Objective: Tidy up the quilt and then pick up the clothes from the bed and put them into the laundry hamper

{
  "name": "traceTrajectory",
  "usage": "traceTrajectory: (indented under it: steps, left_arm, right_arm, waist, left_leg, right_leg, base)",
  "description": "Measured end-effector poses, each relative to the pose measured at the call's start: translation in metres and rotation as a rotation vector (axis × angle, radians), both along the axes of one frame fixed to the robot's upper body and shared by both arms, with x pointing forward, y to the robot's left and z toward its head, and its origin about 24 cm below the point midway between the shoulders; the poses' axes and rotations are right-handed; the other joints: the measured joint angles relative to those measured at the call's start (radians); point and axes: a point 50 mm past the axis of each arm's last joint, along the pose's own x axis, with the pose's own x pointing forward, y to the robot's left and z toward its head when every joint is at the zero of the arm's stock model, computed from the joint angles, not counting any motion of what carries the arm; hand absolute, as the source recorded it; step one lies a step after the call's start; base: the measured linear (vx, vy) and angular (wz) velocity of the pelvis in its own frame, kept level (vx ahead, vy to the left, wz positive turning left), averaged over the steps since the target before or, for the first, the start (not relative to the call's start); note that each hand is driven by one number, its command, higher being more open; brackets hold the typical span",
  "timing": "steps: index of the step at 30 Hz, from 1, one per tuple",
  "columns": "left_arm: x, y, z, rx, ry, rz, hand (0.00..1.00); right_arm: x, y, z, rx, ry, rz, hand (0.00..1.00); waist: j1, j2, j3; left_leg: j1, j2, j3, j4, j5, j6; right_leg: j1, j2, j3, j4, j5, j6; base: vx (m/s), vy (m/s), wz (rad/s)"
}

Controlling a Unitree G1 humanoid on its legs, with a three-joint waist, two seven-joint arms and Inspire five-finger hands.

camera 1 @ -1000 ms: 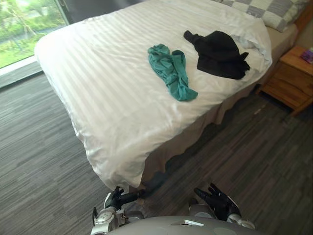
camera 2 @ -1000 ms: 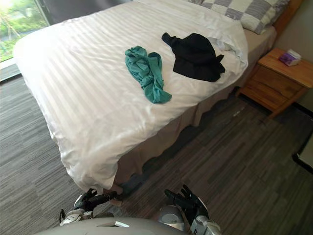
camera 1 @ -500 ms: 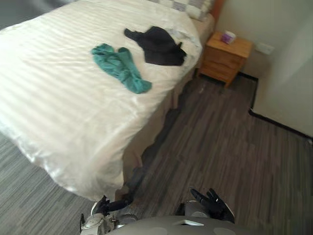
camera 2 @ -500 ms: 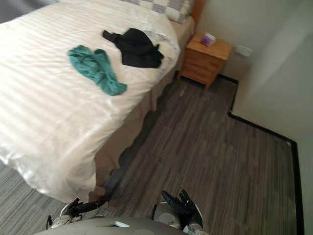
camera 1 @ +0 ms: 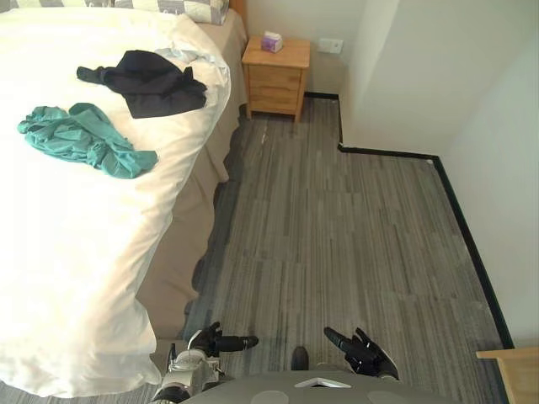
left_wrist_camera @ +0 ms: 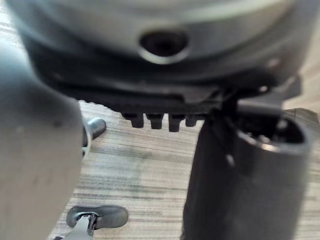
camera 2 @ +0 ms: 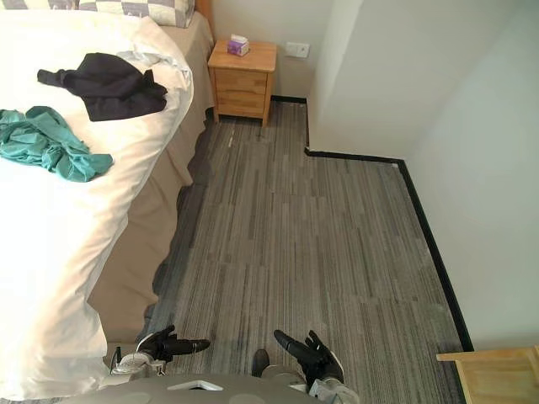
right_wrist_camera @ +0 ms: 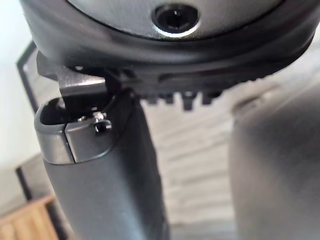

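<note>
Green cloth (camera 1: 84, 139), black cloth (camera 1: 147, 80) on quilt (camera 1: 67, 252), far from L hand (camera 1: 221, 341).

The bed (camera 1: 181, 252) bore a white quilt (camera 1: 67, 252); on it lay teal clothes (camera 1: 84, 139), black clothes (camera 1: 152, 82) at their 1 o'clock.

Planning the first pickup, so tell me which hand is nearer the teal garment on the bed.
Left. The left hand hangs by the quilt's near corner, on the teal garment's side; the right hand is farther right, over the floor.

light: bright | glare: quilt (camera 1: 67, 252) washed out white | shadow: soft band on floor (camera 1: 337, 252) along quilt's edge
</note>
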Motion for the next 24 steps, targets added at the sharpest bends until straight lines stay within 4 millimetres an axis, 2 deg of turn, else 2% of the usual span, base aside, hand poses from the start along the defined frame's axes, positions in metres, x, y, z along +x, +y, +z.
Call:
traceTrajectory:
  steps: [1, 2, 3, 4, 5, 6, 17, 20, 21, 22, 23, 24]
  left_arm:
    - [0.001, 0.002, 0.000, -0.006, -0.003, 0.032, 1.00]
    - [0.002, 0.006, 0.001, -0.017, -0.012, 0.081, 1.00]
    - [0.001, 0.006, 0.001, -0.024, -0.014, 0.103, 1.00]
    - [-0.003, 0.008, 0.000, -0.027, -0.014, 0.147, 1.00]
    - [-0.008, 0.005, -0.001, -0.040, -0.016, 0.181, 1.00]
    - [-0.014, 0.009, -0.004, -0.023, 0.028, 0.183, 1.00]
    - [-0.016, 0.009, -0.004, -0.066, 0.004, 0.248, 1.00]
    - [-0.014, 0.011, -0.003, -0.064, -0.023, 0.260, 1.00]
    - [-0.012, 0.012, -0.001, -0.060, -0.042, 0.267, 1.00]
    - [-0.007, 0.012, 0.000, -0.057, -0.060, 0.262, 1.00]
    - [-0.007, 0.009, 0.000, -0.062, -0.062, 0.268, 1.00]
    - [-0.009, 0.010, 0.000, -0.057, -0.062, 0.278, 1.00]
  right_arm:
    - [-0.001, 0.000, -0.001, 0.000, 0.007, -0.009, 1.00]
    - [-0.001, 0.000, -0.001, 0.003, 0.008, -0.016, 1.00]
    - [0.000, 0.000, -0.001, -0.001, 0.011, -0.007, 1.00]
    - [0.001, -0.003, -0.001, -0.022, 0.023, 0.034, 1.00]
    - [0.004, -0.010, 0.000, -0.050, 0.024, 0.068, 1.00]
    - [-0.009, -0.009, -0.003, -0.014, 0.047, 0.011, 1.00]
    - [-0.011, -0.008, -0.003, -0.024, 0.052, -0.027, 1.00]
    - [-0.009, -0.008, -0.002, -0.037, 0.039, -0.046, 1.00]
    - [-0.008, -0.010, -0.001, -0.040, 0.029, -0.056, 1.00]
    - [-0.006, -0.011, -0.001, -0.043, 0.019, -0.060, 1.00]
    - [-0.004, -0.012, 0.001, -0.054, 0.001, -0.048, 1.00]
    - [-0.003, -0.013, 0.002, -0.059, -0.006, -0.042, 1.00]
  waist:
    - [0.000, -0.003, 0.004]
    - [0.007, -0.008, 0.013]
    - [0.014, -0.008, 0.016]
    - [0.038, -0.003, 0.016]
    - [0.050, 0.026, 0.018]
    - [0.029, 0.022, 0.026]
    - [0.030, 0.020, 0.034]
    - [0.029, 0.024, 0.048]
    - [0.030, 0.023, 0.057]
    - [0.030, 0.035, 0.071]
    - [0.030, 0.045, 0.076]
    - [0.030, 0.044, 0.076]
  left_leg:
    - [-0.005, -0.006, -0.067, 0.019, -0.003, 0.005]
    - [-0.024, -0.015, -0.204, 0.056, -0.019, 0.026]
    - [-0.032, -0.029, -0.291, 0.068, -0.033, 0.041]
    - [-0.033, -0.073, -0.471, 0.067, -0.076, 0.042]
    - [-0.018, -0.089, -0.539, 0.049, -0.103, 0.054]
    - [0.035, -0.088, -0.504, 0.031, -0.134, 0.040]
    - [0.033, -0.085, -0.501, 0.017, -0.132, 0.041]
    - [0.015, -0.079, -0.508, 0.018, -0.135, 0.035]
    - [0.010, -0.070, -0.509, 0.023, -0.151, 0.018]
    - [0.002, -0.057, -0.506, 0.038, -0.164, 0.007]
    - [-0.007, -0.038, -0.493, 0.067, -0.177, -0.021]
    - [-0.019, -0.031, -0.482, 0.099, -0.180, -0.034]
  right_leg:
    - [-0.001, -0.002, 0.020, 0.000, 0.000, 0.000]
    - [0.000, -0.003, 0.056, 0.000, 0.005, -0.005]
    - [-0.005, -0.004, 0.081, 0.000, 0.011, -0.006]
    - [-0.024, -0.001, 0.148, 0.000, 0.021, -0.006]
    - [-0.038, 0.020, 0.201, 0.000, 0.032, 0.000]
    - [-0.036, 0.010, 0.156, -0.001, 0.062, 0.014]
    - [-0.039, 0.007, 0.151, -0.001, 0.059, 0.012]
    - [-0.044, 0.006, 0.124, 0.005, 0.037, 0.003]
    - [-0.056, 0.011, 0.111, 0.031, 0.020, -0.002]
    - [-0.078, 0.018, 0.102, 0.082, -0.009, -0.007]
    - [-0.119, 0.025, 0.092, 0.177, -0.066, -0.012]
    - [-0.141, 0.023, 0.086, 0.226, -0.099, -0.015]
  base:
    - [-0.06, 0.000, -0.40]
    - [-0.04, 0.013, -0.59]
    - [-0.03, 0.041, -1.11]
    - [-0.06, 0.166, -1.49]
    - [-0.06, 0.152, -1.30]
    - [-0.04, 0.124, -0.65]
    - [0.00, 0.000, 0.01]
    - [0.02, -0.002, 0.19]
    - [0.05, -0.009, 0.14]
    - [0.07, -0.031, 0.12]
    - [0.07, -0.043, 0.07]
    - [0.10, -0.076, 0.27]
